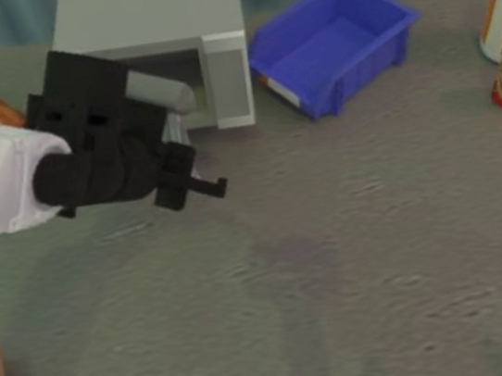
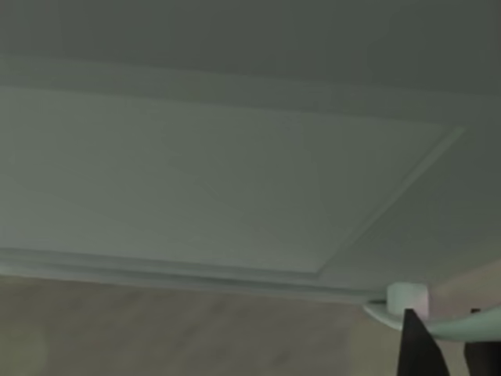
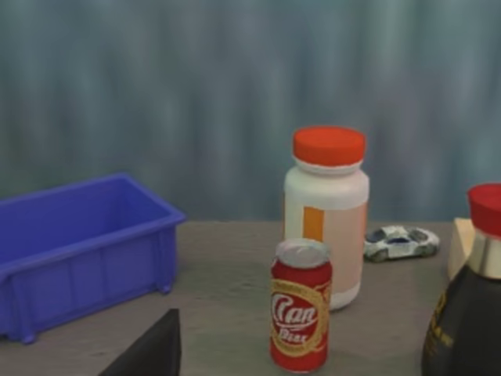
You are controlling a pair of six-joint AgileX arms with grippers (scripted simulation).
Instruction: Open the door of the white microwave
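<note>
The left gripper (image 1: 196,179) sits at the swung-out edge of the door (image 1: 166,95) of the white microwave (image 1: 153,19); whether its fingers pinch the handle I cannot tell. Bare table (image 1: 339,278) lies beside it. The soda can (image 3: 300,316) is red.

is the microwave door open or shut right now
Partly open. In the top view the door angles away from the white microwave, exposing the cavity, with the left gripper beside it.

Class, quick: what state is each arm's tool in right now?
Left tool: in front of the microwave by the door; open or shut cannot be told.
Right tool: hardly in view; cannot be told.
</note>
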